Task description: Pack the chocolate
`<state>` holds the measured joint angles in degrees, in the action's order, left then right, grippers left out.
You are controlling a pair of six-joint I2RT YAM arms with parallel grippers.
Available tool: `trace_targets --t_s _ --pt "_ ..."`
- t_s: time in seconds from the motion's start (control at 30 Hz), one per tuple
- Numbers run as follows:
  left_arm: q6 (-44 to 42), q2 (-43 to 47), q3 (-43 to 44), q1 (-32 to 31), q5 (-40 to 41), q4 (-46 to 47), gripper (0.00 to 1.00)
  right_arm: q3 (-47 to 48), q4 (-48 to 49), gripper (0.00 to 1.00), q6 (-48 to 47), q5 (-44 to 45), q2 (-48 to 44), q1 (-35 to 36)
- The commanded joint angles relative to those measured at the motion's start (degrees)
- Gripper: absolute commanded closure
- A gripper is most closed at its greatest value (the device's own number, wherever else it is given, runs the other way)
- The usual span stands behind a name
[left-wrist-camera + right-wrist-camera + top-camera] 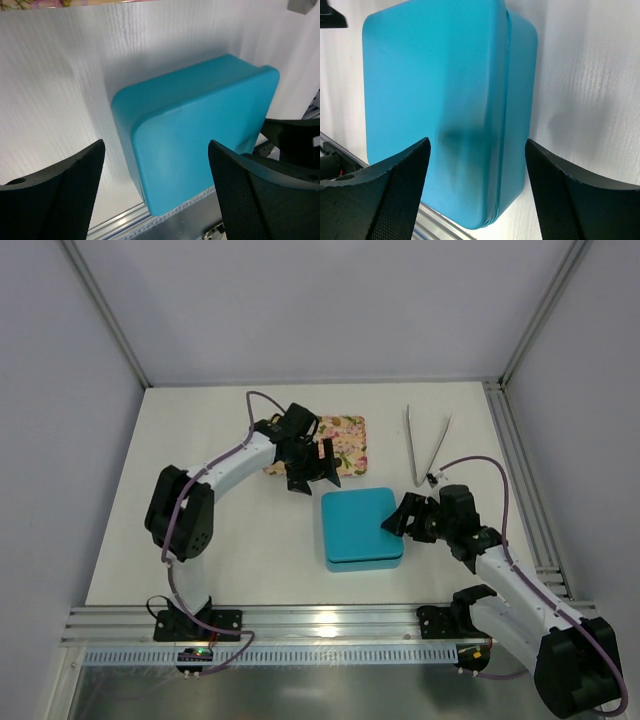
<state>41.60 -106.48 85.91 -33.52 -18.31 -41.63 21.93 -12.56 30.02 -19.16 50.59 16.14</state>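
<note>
While the rounded teal plastic box [362, 528] sits closed | step: likely lid placement, just done | left fingers [60, 190]: wide apart, empty, near its far corner | right fingers [385, 185]: wide apart, empty, at its right edge | chocolate pieces: none visible | next: leave box closed, draw grippers away

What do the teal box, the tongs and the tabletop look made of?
Teal box: likely moulded plastic with a smooth satin finish, going by its rounded corners, lid seam and soft, diffuse sheen.
Tongs: probably metal, with thin silvery arms, though too small to be sure.
Tabletop: a white sheet with fine parallel ribs, perhaps corrugated plastic board.
</note>
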Motion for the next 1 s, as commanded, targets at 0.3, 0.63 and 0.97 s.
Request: trace_targets --t_s 0.3,0.63,0.97 --pt "5.2 -6.4 3.1 1.4 1.5 1.3 0.2 -0.9 -1.2 0.2 -1.5 -1.4 -7.6 0.5" --pt "4.7 -8.3 3.5 1.4 0.6 1.6 0.21 -2.3 -9.6 0.22 0.8 -2.5 -17.2 0.5" --pt "4.8 -8.8 2.8 0.6 -0.9 2.7 0.24 -4.6 -8.4 0.21 3.2 -1.9 -15.7 1.3"
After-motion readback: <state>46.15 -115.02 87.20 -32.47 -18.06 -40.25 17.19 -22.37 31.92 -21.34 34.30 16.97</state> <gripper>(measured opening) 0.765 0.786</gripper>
